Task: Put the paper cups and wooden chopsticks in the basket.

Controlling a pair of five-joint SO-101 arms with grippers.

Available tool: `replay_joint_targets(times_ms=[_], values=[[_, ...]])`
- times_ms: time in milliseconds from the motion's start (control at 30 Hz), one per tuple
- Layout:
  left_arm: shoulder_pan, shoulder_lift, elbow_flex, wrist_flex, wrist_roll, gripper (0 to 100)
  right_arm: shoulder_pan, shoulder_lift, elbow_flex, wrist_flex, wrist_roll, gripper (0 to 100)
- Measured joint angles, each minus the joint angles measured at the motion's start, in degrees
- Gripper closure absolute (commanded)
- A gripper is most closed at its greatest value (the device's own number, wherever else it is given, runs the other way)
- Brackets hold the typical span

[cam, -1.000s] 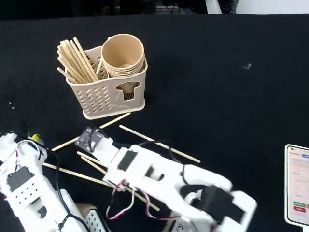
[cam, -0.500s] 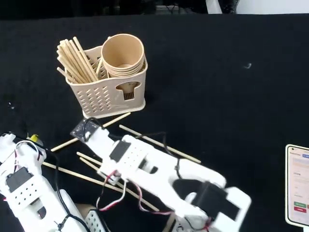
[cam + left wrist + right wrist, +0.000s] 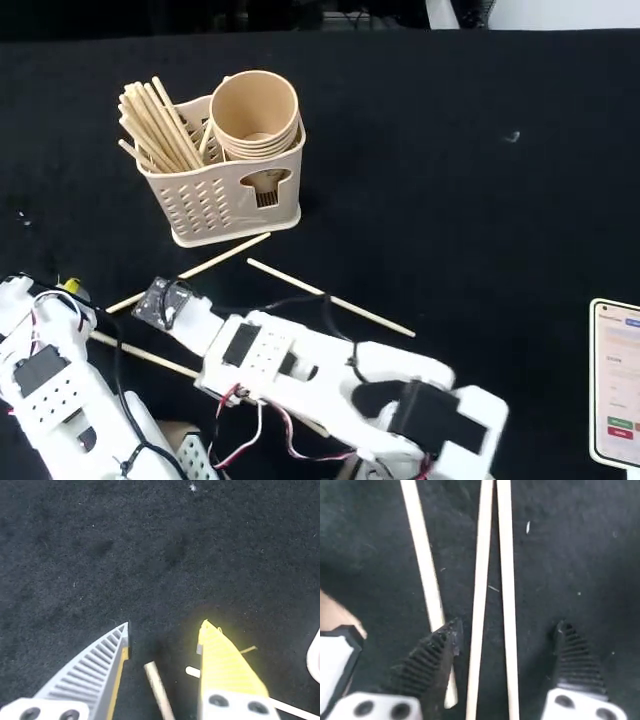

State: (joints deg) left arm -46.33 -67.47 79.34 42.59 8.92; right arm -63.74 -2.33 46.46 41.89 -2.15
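We see the beige slotted basket (image 3: 225, 200) standing toward the far left of the high view, holding nested tan paper cups (image 3: 255, 110) beside a sheaf of pale wooden chopsticks (image 3: 155, 125), while loose chopsticks (image 3: 330, 297) lie scattered just in front of it. Our right gripper (image 3: 507, 630) has its jaws apart astride two such sticks, and the left gripper (image 3: 165, 625) is likewise spread, a stick's end between its jaws. The table (image 3: 480, 200) is covered in black cloth, and the screen (image 3: 615, 380) at its edge carries print too small for us to read
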Motion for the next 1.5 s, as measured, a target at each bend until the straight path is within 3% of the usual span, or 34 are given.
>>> replay_joint_targets(times_ms=[67, 233, 433, 600, 1067, 1333, 1500], values=[[0.0, 0.0, 0.0, 0.0, 0.0, 77, -0.1, 1.8, -2.3, 1.8, 0.0, 75.3], [0.0, 0.0, 0.0, 0.0, 0.0, 77, 0.4, 4.9, -7.3, 7.6, 0.0, 99.2], [0.0, 0.0, 0.0, 0.0, 0.0, 77, 2.7, 6.0, -8.5, 9.8, 0.2, 98.8], [0.0, 0.0, 0.0, 0.0, 0.0, 77, 5.8, 5.5, -7.8, 10.5, 5.8, 98.8], [0.0, 0.0, 0.0, 0.0, 0.0, 77, 6.7, -26.8, 5.1, 15.2, 7.4, 98.8], [0.0, 0.0, 0.0, 0.0, 0.0, 77, 12.2, -41.6, -7.0, 18.6, 11.2, 98.8], [0.0, 0.0, 0.0, 0.0, 0.0, 77, 15.7, -46.1, -16.4, 10.0, 11.4, 98.7]])
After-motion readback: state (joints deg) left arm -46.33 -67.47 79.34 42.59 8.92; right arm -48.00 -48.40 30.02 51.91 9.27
